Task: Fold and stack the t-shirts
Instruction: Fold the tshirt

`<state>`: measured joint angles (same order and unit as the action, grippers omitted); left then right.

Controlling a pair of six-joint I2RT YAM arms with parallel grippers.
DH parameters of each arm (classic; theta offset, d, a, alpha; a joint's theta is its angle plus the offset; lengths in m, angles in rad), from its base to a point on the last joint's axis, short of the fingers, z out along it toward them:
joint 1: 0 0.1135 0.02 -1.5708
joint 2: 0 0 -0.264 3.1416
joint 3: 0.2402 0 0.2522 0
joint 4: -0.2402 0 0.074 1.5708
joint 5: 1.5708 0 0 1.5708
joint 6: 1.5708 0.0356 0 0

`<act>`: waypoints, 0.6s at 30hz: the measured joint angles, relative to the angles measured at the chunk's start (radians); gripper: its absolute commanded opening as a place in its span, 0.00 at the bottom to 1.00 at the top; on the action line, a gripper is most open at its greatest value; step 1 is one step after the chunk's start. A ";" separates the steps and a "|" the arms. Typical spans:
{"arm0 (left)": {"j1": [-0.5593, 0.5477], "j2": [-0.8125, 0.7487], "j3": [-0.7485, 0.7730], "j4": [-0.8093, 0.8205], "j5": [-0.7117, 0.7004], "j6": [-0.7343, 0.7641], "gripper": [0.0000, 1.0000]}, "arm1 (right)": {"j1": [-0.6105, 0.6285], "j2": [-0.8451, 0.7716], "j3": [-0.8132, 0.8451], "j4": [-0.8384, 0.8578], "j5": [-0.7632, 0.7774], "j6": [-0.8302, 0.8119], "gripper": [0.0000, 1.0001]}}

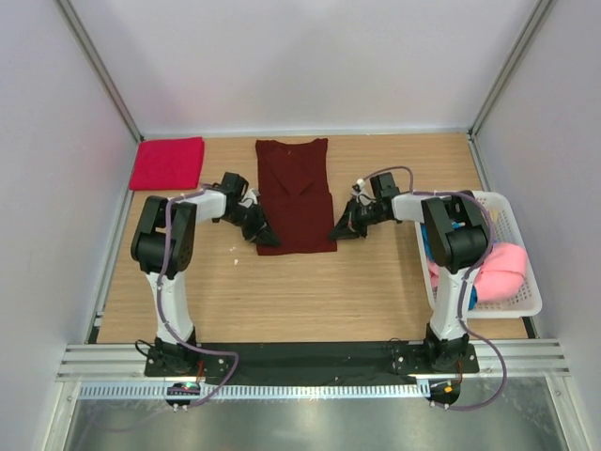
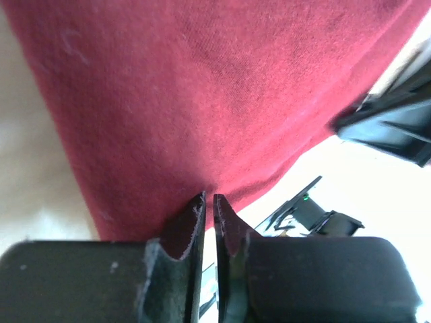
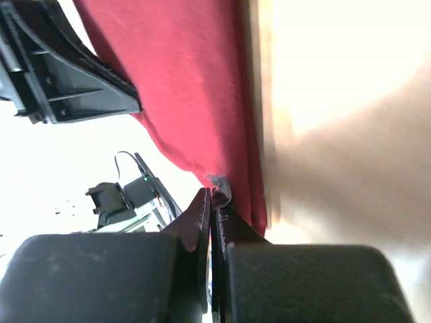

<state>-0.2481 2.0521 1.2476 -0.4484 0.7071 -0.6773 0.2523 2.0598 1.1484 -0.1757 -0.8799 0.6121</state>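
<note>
Your left gripper (image 1: 266, 237) and right gripper (image 1: 338, 231) are each pinched closed on 1 near corner of the dark maroon cloth t-shirt (image 1: 296, 193) lying mid-table. That probably lets its hem lift evenly for folding. The folded crimson-red cloth shirt (image 1: 167, 163) sits at the far left, likely as the stack's base.

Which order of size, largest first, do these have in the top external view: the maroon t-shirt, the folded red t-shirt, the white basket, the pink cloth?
1. white basket, partly hidden
2. maroon t-shirt, only a little smaller
3. folded red t-shirt
4. pink cloth, partly hidden, so this rank is unsure
</note>
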 measured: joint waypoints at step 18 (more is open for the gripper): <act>-0.009 -0.097 -0.131 -0.053 -0.055 0.000 0.10 | 0.091 -0.034 -0.090 0.085 0.004 0.042 0.01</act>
<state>-0.2573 1.9556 1.1164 -0.5018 0.6518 -0.6773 0.3431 2.0262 1.0588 -0.0910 -0.8761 0.6537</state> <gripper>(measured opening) 0.107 0.032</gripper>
